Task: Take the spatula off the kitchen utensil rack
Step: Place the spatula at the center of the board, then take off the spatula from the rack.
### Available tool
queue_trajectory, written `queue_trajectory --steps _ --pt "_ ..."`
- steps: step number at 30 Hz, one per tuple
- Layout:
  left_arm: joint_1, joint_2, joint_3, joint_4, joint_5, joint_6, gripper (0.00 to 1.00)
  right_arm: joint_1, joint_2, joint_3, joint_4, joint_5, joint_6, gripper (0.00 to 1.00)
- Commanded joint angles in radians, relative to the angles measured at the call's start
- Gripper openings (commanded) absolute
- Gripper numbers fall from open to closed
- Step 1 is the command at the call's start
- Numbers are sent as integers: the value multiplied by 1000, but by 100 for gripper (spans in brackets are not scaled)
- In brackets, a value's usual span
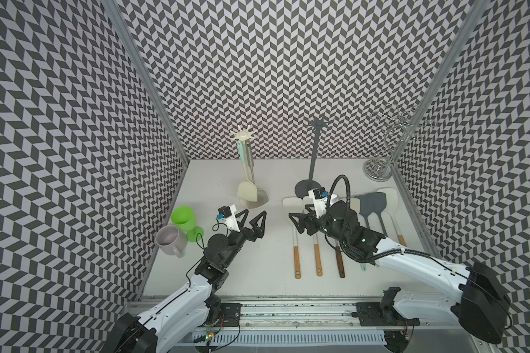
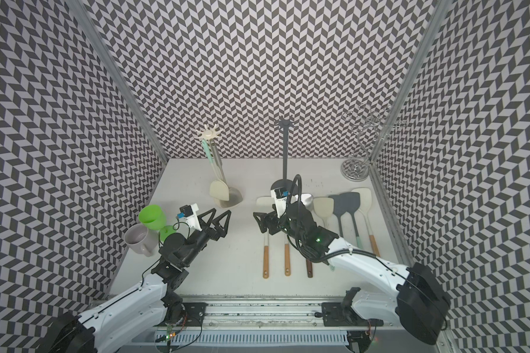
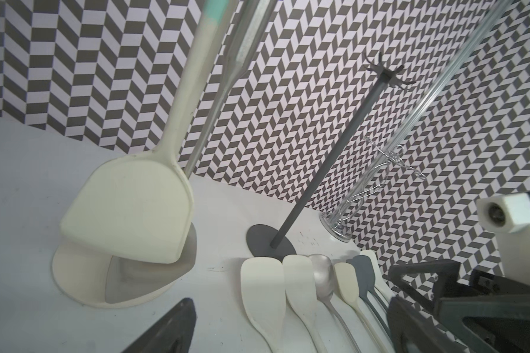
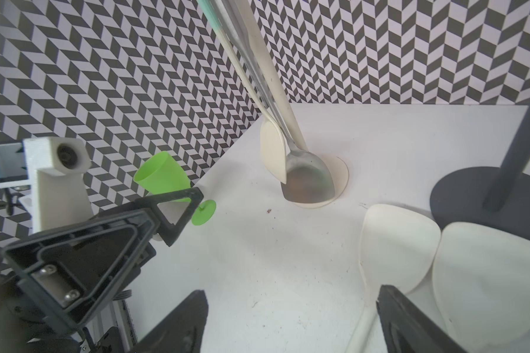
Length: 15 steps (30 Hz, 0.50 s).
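The cream utensil rack (image 1: 244, 136) stands at the back middle of the table on a round base (image 3: 83, 281). Two utensils hang from it. One is a cream spatula (image 1: 246, 191) (image 3: 129, 214) (image 4: 271, 149) with a mint handle. Behind it is a metal spatula (image 1: 262, 197) (image 4: 308, 180). My left gripper (image 1: 255, 214) (image 3: 289, 301) is open and empty, just in front of the rack's base. My right gripper (image 1: 299, 215) (image 4: 291, 293) is open too. It hovers well up to the right of the rack, over the table, beside the spatulas lying there.
A row of several spatulas and a spoon (image 1: 338, 232) lies on the right half of the table. A bare dark grey rack (image 1: 313, 152) and a chrome wire stand (image 1: 378, 168) stand at the back right. A green goblet (image 1: 182, 218) and a grey mug (image 1: 169, 240) sit left.
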<state>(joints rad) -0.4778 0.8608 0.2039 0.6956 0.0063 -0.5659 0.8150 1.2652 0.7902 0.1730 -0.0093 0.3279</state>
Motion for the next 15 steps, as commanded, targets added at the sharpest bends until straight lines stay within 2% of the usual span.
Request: queue_trajectory --steps 1,6,15 --pt "68 28 24 -15 44 -64 99 1 78 73 171 -14 -47 85" --pt "163 59 6 14 125 -125 99 0 210 176 243 -27 -89 81" --pt "217 85 -6 33 159 -160 99 -9 423 376 272 -46 -112 81"
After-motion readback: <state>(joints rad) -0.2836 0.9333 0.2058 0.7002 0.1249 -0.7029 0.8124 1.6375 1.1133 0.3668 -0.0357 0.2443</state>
